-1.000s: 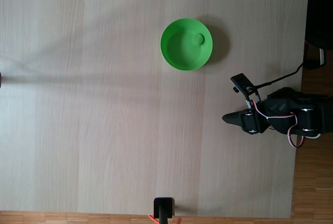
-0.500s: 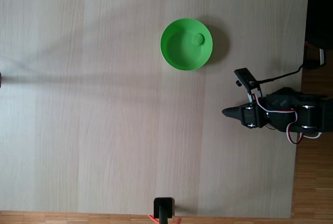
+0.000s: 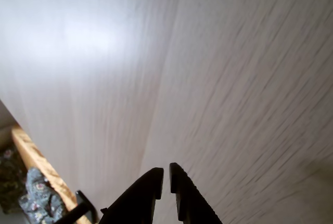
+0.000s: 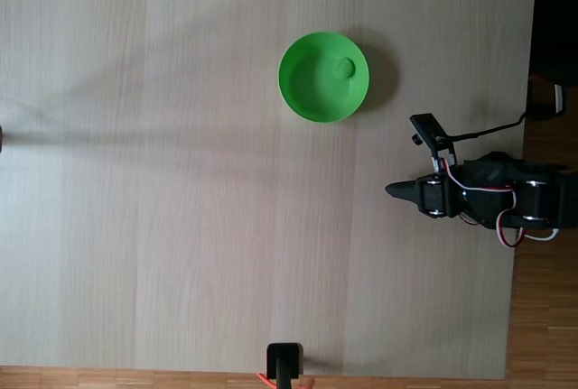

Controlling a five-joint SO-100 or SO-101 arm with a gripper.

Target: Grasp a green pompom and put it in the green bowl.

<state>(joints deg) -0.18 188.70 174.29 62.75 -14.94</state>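
Observation:
The green bowl [image 4: 322,77] stands on the pale wooden table in the upper middle of the fixed view. A small green pompom [image 4: 344,67] lies inside it, near its right wall. My gripper [image 4: 392,191] is folded back at the table's right side, below and right of the bowl and well apart from it. In the wrist view the two black fingers [image 3: 180,193] of the gripper [image 3: 165,174] stand almost together, with only a narrow slit between the tips and nothing held, over bare wood.
The table's [image 4: 181,181] right edge lies by the arm's base [image 4: 528,204]. A black mount [image 4: 284,362] stands at the bottom edge. A wooden floor strip and patterned cloth [image 3: 31,193] show at the lower left of the wrist view.
The arm has moved slightly sideways and turned a little, so the gripper tip now sits a bit higher in the fixed view. Bowl and pompom have not moved.

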